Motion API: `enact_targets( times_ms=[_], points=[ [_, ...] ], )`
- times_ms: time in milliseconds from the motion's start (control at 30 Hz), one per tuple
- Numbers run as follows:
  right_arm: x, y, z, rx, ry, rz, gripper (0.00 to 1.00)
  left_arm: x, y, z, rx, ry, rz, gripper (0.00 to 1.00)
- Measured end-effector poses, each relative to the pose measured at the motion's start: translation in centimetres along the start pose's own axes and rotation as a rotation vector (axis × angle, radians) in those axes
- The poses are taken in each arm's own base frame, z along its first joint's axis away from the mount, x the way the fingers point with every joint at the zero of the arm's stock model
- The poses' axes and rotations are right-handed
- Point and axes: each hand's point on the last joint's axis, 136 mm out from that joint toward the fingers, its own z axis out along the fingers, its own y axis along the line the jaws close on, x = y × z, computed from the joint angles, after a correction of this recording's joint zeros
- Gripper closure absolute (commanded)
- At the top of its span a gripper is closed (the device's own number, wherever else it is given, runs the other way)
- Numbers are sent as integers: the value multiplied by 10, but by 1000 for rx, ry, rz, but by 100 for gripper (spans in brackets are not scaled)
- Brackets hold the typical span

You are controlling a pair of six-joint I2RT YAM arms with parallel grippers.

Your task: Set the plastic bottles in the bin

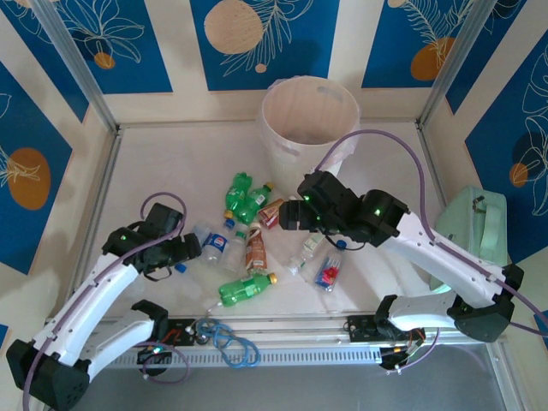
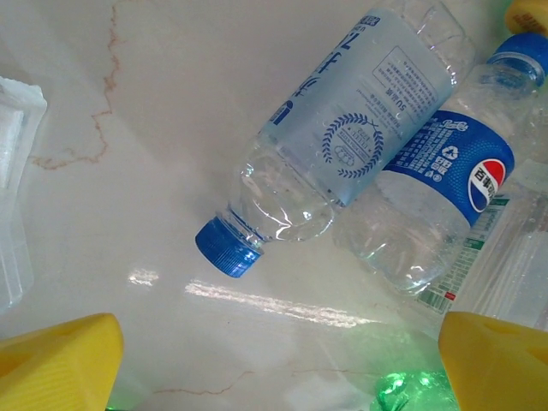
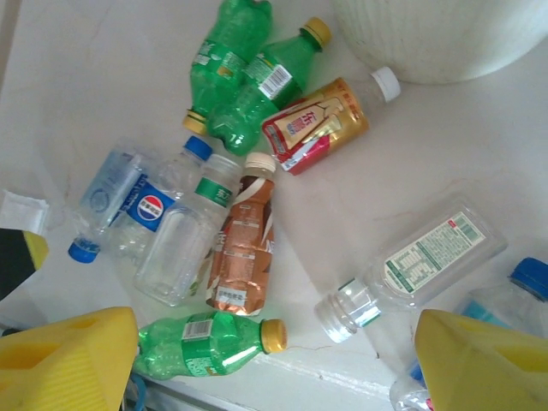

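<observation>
Plastic bottles [image 1: 255, 248], clear, green and amber, lie jumbled together.

The pale marbled counter [image 1: 163, 171] is carrying the plastic bottles [image 1: 254, 250], all lying on their sides in a loose cluster near its middle; 2 green bottles [image 1: 242, 199] are touching at the cluster's far end; the bin [image 1: 308, 128] is standing upright just behind them.
</observation>
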Motion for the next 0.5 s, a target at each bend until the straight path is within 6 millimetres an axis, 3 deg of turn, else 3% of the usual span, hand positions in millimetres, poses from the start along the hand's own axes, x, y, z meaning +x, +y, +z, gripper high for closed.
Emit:
enact_targets(
  times_ms=[200, 500],
  points=[
    [-2, -2, 4, 4, -8, 18, 15, 0, -2, 20, -43, 44, 2, 6],
    [9, -22, 29, 48, 36, 57, 15, -20, -16, 54, -127, 79, 35, 7]
  ],
)
